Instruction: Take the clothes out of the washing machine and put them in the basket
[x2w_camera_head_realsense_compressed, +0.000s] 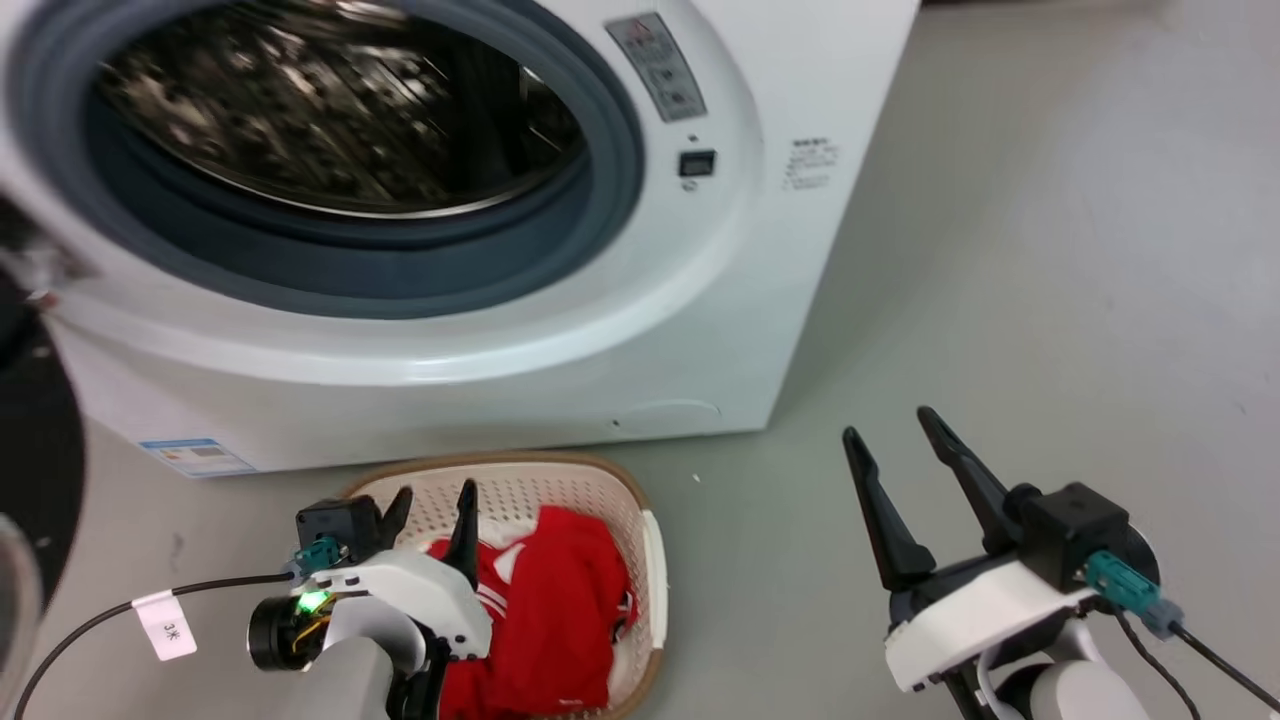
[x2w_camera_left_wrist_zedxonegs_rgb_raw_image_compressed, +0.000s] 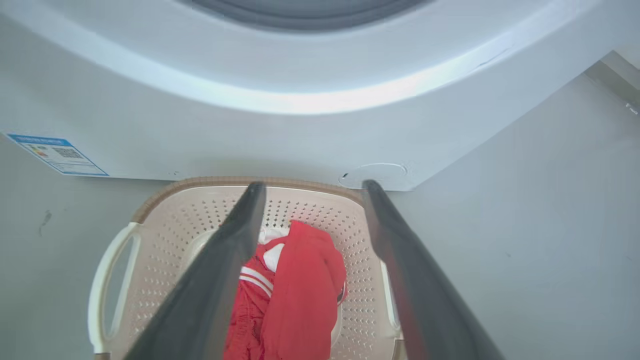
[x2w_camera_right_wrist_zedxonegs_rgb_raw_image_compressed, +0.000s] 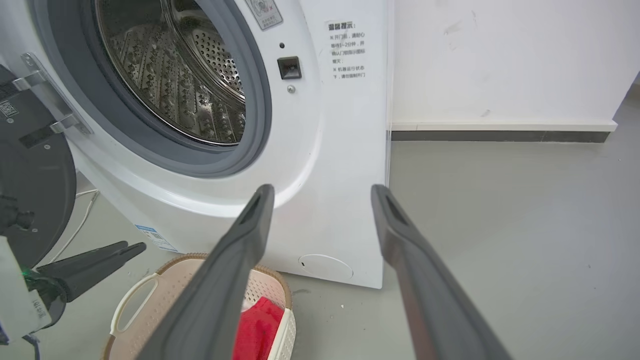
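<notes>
1. The clothes (x2w_camera_head_realsense_compressed: 560, 610) lay heaped in the basket (x2w_camera_head_realsense_compressed: 655, 560), which sat on the floor (x2w_camera_head_realsense_compressed: 1050, 300) just in front of the washing machine (x2w_camera_head_realsense_compressed: 700, 330). By my reckoning the job looked close to done.
2. The left hand (x2w_camera_head_realsense_compressed: 436, 490) hung well above the left part of the basket, its two fingers apart and gripping nothing. The right hand (x2w_camera_head_realsense_compressed: 888, 422) hovered over bare floor well to the right, fingers also spread and empty.
3. Risk one: the left fingers sat well above the loose cloth. If they went down and a tip caught a fold while rising, it might drag a garment back over the rim.
4. Risk two: the basket looked like light plastic on a smooth grey floor. A nudge from the left arm could slide or tip it.
5. Risk three: the open door (x2w_camera_head_realsense_compressed: 30, 470) stood at the far left, close to the left arm. A wide swing could knock it.
6. Risk four: the part of the drum (x2w_camera_head_realsense_compressed: 330, 110) I could see was bare steel. Its lowest part was hidden behind the rubber ring (x2w_camera_head_realsense_compressed: 600, 200), so a small item could be missed.
7. The garments were soft, crumpled red cloth, one with white stripes.
8. The basket was oval and cream, dotted with holes, with a brown woven-look rim and a white handle.
9. The machine was glossy white and rounded, with a thick grey ring and a shiny perforated drum.
</notes>
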